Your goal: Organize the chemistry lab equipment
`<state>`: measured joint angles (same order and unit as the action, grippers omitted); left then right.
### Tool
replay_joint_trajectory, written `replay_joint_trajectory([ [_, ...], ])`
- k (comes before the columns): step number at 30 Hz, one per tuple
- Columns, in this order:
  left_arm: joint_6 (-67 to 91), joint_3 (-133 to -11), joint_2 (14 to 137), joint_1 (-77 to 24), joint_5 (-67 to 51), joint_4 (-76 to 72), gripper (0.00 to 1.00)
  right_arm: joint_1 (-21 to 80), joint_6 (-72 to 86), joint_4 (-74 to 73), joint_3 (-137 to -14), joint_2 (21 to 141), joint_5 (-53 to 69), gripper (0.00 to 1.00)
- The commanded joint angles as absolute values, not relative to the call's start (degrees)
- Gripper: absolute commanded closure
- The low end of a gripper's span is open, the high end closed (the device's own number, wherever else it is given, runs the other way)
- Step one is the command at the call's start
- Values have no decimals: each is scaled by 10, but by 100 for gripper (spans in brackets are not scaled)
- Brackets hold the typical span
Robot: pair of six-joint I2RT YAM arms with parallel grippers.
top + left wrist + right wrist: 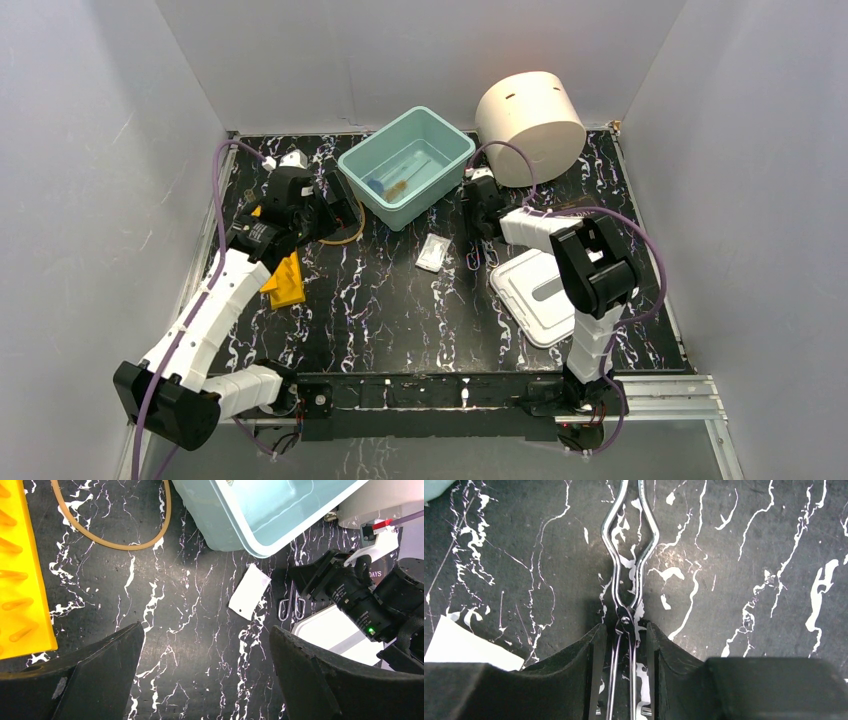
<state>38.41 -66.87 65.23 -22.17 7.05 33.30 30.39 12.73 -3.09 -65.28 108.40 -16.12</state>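
Left gripper (205, 632) gaped beside teal bin (415, 208); right gripper (626, 630), jaws ajar, straddled wire tongs (625, 614) on marbled black table (380, 300); grey walls (100, 150).

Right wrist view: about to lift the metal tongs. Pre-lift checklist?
1. Metal tongs centred between the fingers of the right gripper: ok.
2. Fingers touching the tongs: not ok, a gap shows on each side.
3. Tongs lying flat on the table, nothing on them: ok.
4. White flat packet apart from the tongs: ok.
5. Teal bin open, white lid off and lying on the table: ok.
6. Left gripper open, away from the tongs: ok.
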Motion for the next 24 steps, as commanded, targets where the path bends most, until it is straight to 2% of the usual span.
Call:
replay_joint_trajectory([
  [1,371,-688,644,-217,75,338,4,302,119,-12,-672,1103,-156,58],
  [7,371,-688,640,-217,74,339,4,302,129,-15,-670,1112,-157,69],
  [11,383,-662,633,-217,45,326,4,302,171,-45,-675,1086,-160,90],
  [13,385,-644,630,-217,17,310,6,302,195,-62,-676,1077,-156,93],
  [18,394,-559,617,-218,-136,218,11,302,324,-145,-679,1014,-118,100],
  [24,404,-514,608,-233,-170,172,13,303,401,-155,-620,943,-74,100],
])
